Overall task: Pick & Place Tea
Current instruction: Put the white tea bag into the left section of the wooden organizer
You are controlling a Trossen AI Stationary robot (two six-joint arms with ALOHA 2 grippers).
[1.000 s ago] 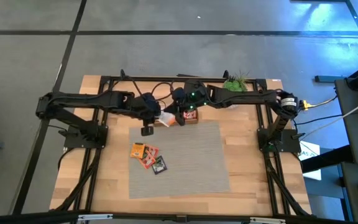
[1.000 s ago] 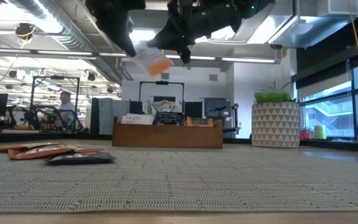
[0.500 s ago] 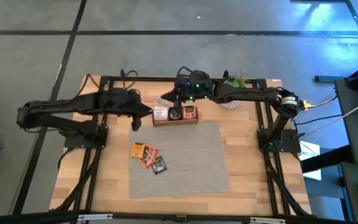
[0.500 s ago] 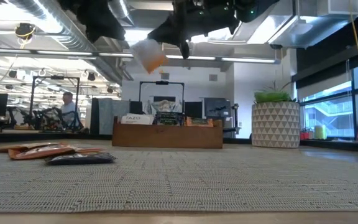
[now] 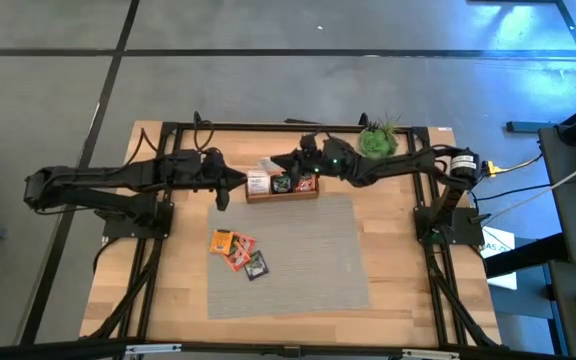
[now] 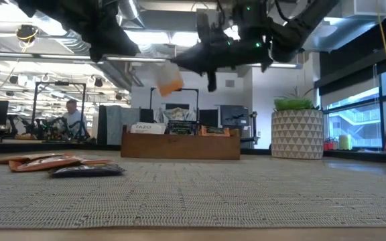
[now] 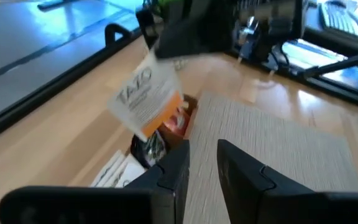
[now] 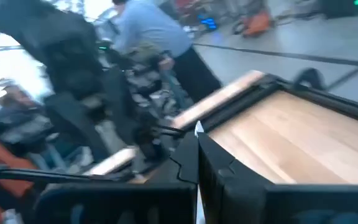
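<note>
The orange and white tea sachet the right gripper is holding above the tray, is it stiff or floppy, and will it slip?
The sachet, pinched by the right gripper, is probably light and thin: it hangs tilted from one edge without drooping. Likely slightly stiff, yet the flat wrapper could twist or slip in a narrow pinch above the tray.

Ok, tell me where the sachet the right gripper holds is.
In the low view the orange-and-white sachet hangs from the right gripper, above the wooden tray at the table's far edge.
</note>
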